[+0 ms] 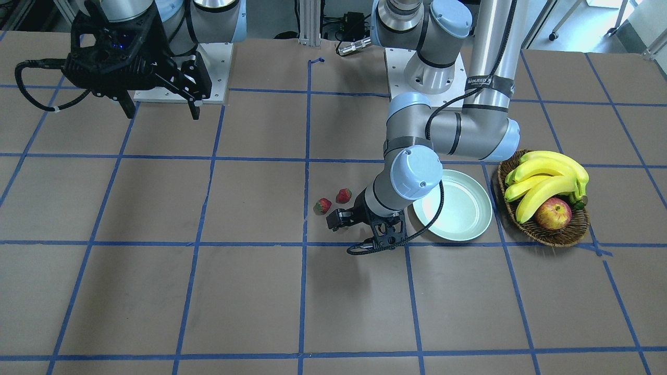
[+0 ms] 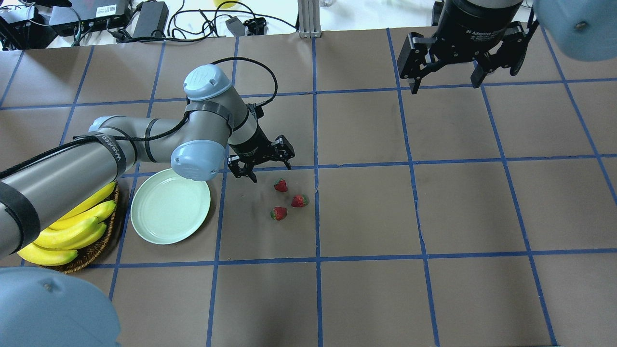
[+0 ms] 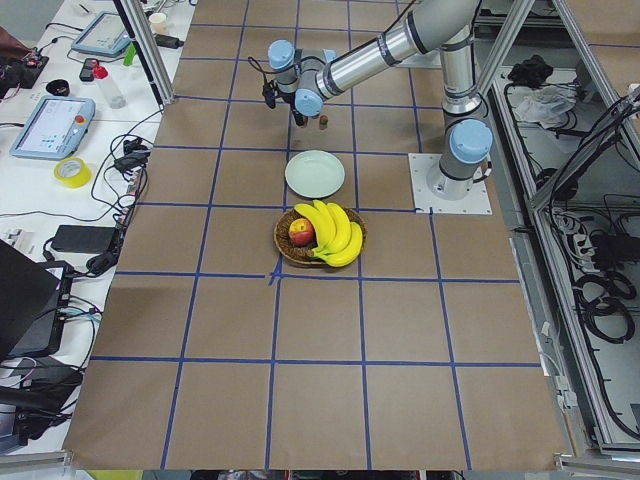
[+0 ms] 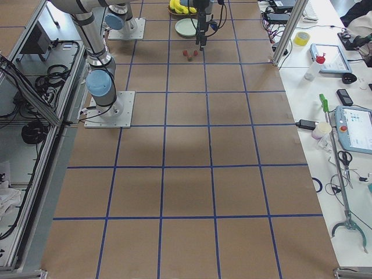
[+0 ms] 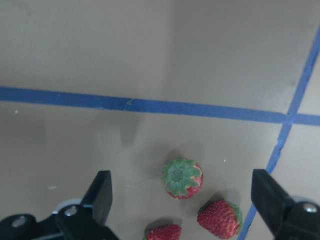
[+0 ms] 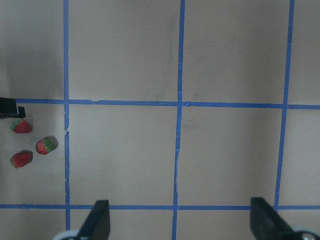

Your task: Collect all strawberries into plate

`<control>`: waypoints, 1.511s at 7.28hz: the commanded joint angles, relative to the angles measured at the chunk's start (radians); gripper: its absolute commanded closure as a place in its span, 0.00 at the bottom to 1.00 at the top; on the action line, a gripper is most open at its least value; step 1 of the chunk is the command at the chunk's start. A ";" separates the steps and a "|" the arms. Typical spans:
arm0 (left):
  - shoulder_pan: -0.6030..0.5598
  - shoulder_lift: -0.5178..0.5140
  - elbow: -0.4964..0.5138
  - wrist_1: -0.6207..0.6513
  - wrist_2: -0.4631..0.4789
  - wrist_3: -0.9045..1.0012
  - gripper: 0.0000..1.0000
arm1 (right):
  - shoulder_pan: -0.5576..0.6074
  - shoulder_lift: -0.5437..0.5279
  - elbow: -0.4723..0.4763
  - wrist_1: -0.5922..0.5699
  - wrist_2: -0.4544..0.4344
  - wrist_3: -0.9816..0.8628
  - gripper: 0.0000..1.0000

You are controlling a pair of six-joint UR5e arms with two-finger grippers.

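Strawberries (image 2: 299, 200): three clustered on tabletop, right of plate (image 2: 168, 207), none in it yet. Left pincer (image 2: 271, 172) wide, hovering beside farthest berry (image 2: 280, 185). We centre over that one, drop straight, avoid knocking other two. Right pincer (image 2: 446, 83) wide, well apart.

The left arm (image 2: 62, 168) has silver-grey tubes, pale blue joint caps (image 2: 207, 82) and a black cable (image 2: 243, 58) looping to its black end effector (image 2: 271, 173).

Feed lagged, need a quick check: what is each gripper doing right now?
Left gripper: open, empty, low beside the strawberries.
Right gripper: open, empty, raised well away from them.
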 commanded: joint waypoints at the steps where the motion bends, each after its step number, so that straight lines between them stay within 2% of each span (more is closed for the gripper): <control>1: -0.003 -0.017 0.000 0.001 -0.033 -0.079 0.08 | 0.000 -0.001 0.000 0.000 0.000 0.000 0.00; 2: -0.003 -0.020 -0.003 -0.010 -0.033 -0.079 0.27 | 0.003 -0.001 0.000 0.000 0.000 0.000 0.00; 3: -0.003 -0.020 -0.014 -0.012 -0.033 -0.079 0.40 | 0.012 -0.001 0.000 -0.001 0.001 0.003 0.00; 4: -0.003 -0.021 -0.020 -0.015 -0.033 -0.078 0.47 | 0.011 -0.001 0.000 0.000 0.000 0.002 0.00; 5: -0.003 -0.021 -0.023 -0.016 -0.059 -0.079 0.48 | 0.011 0.001 0.000 -0.001 0.000 0.002 0.00; 6: -0.003 -0.023 -0.025 -0.016 -0.061 -0.079 0.63 | 0.011 0.001 0.000 -0.001 0.001 0.003 0.00; 8: -0.003 -0.023 -0.020 -0.013 -0.064 -0.079 1.00 | 0.014 0.001 0.000 -0.004 0.005 0.006 0.00; 10: -0.001 -0.009 0.007 -0.013 -0.061 -0.075 1.00 | 0.014 0.001 0.000 -0.004 0.005 0.006 0.00; 11: 0.006 0.009 0.041 -0.086 -0.053 -0.066 1.00 | 0.014 0.001 0.000 -0.004 0.005 0.006 0.00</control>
